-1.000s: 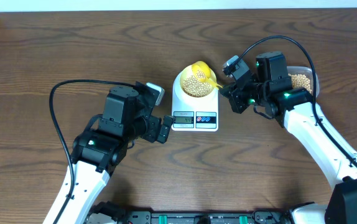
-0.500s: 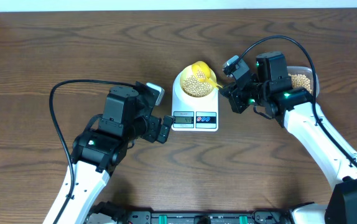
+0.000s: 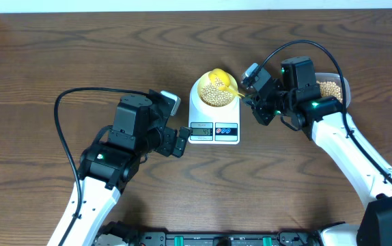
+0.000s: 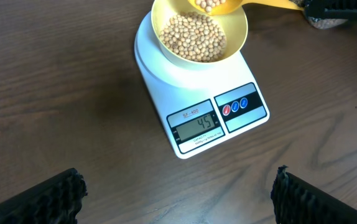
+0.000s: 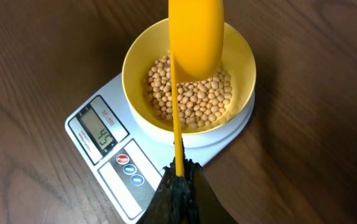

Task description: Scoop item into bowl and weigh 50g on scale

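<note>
- Our right gripper (image 5: pixel 178 183) is clamped shut on the scoop (image 5: pixel 194 37) handle; our left gripper (image 4: pixel 178 199) gapes wide, empty.
- The scoop hangs over the bowl (image 5: pixel 245 62), which holds beans (image 5: pixel 191 102) and sits on the scale (image 5: pixel 119 177).
- The display (image 4: pixel 195 124) shows 45, so we should trickle in only a few beans.

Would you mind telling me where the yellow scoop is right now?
Overhead, the scoop is near mid-frame, hovering over the far rim of the bowl on the scale, its handle gripped by the right hand.
</note>
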